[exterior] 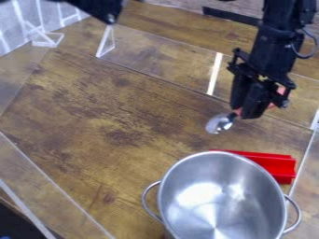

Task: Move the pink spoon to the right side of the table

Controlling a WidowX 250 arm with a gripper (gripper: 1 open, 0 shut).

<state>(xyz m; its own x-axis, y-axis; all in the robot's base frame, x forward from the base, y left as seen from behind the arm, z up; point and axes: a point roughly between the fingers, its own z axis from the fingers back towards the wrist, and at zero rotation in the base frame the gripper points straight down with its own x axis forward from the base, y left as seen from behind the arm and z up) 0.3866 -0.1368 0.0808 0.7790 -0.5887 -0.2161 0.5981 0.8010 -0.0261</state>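
The pink spoon (226, 121) hangs from my gripper (249, 105), its shiny round bowl lowest and just above or touching the dark wood table (112, 112) near the right side. Only a bit of the salmon handle shows between the black fingers, which are shut on it. The arm comes down from the top right, pointing steeply downward.
A steel pot (225, 198) stands at the front right, just below the spoon. A red rectangular object (271, 163) lies behind the pot's right rim. Clear acrylic panels (162, 61) border the table at back, left and right.
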